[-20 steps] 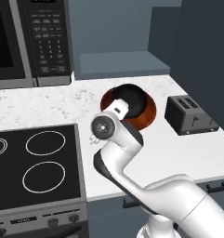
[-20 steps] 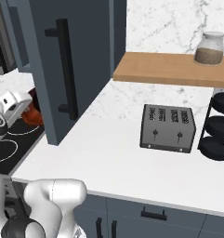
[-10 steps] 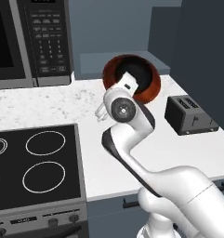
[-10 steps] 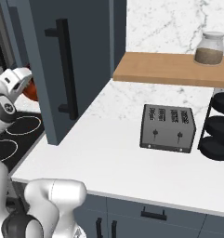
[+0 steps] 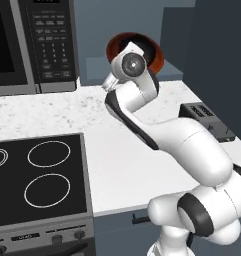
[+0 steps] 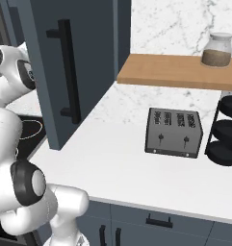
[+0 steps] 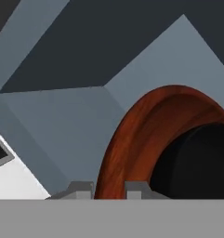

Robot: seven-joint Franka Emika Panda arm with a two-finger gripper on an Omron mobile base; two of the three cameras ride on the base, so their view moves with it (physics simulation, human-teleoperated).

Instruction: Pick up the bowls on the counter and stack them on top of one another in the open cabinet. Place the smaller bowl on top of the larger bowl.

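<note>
The larger bowl (image 5: 156, 59), reddish-brown with wood grain, hangs in the air in front of the open cabinet (image 5: 94, 67), level with its pale shelf board. My gripper (image 7: 108, 189) is shut on the bowl's rim (image 7: 118, 153), one finger on each side of the wall. The smaller bowl (image 7: 201, 162), glossy black, sits inside the brown one. In the left base view my white wrist covers the front of both bowls. The counter (image 5: 132, 155) lies well below them.
A microwave (image 5: 32, 45) hangs left of the cabinet, above the black stovetop (image 5: 37, 175). A toaster (image 6: 174, 132) stands on the counter to the right. The cabinet's open door (image 6: 74, 72) juts out beside my arm. Further right are a wooden shelf (image 6: 175, 72), a jar (image 6: 217, 49) and a pan rack (image 6: 228, 129).
My arm has risen from the counter, carrying the brown bowl with the black one in it up and back to the height of the cabinet shelf.
</note>
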